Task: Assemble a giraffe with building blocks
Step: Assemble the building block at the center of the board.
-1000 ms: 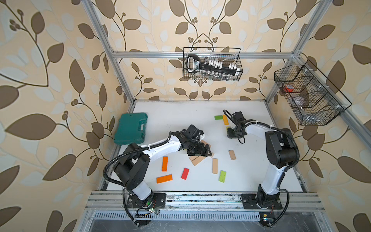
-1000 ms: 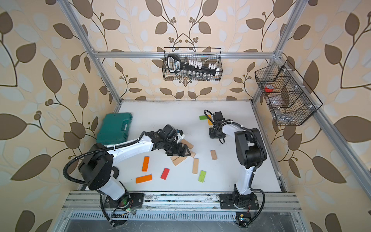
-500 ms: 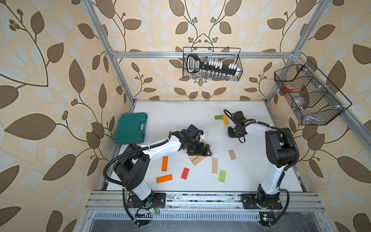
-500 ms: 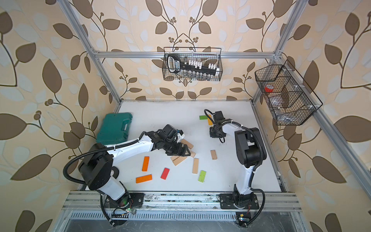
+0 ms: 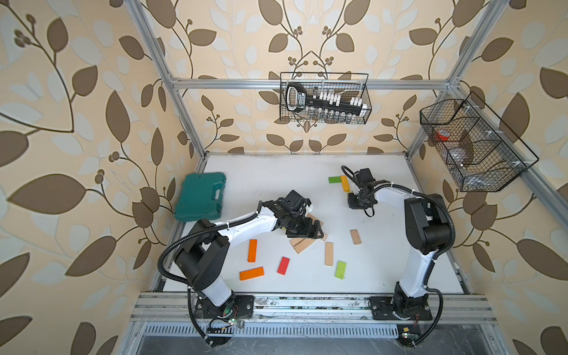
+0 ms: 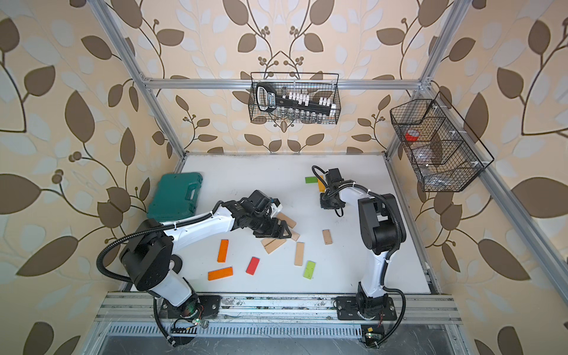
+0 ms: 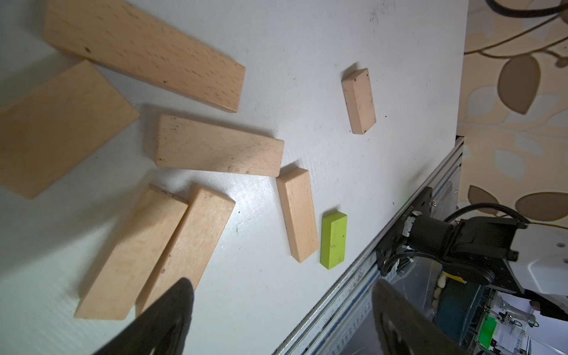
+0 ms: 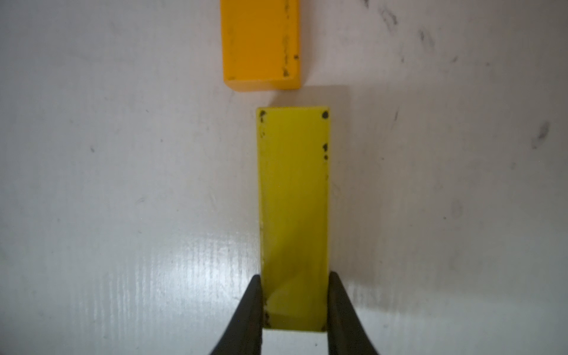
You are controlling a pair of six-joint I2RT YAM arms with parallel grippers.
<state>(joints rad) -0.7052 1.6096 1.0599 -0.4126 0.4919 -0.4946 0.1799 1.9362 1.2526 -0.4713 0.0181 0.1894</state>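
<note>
Toward the far right of the counter (image 5: 276, 184), the right tool (image 8: 294, 276) is clenched on one end of a yellow block (image 8: 293, 199), with an orange-yellow block (image 8: 261, 46) just beyond it. Mid-counter, the left tool (image 7: 281, 284) hangs spread wide and empty over beige planks (image 7: 215, 150).

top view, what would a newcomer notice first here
Two orange blocks, a red block and a lime block lie scattered on the table near the front. Mid-table the left gripper hangs open over beige planks, while farther back the right gripper is shut on a yellow block. A green case lies at the table's left edge.
</note>
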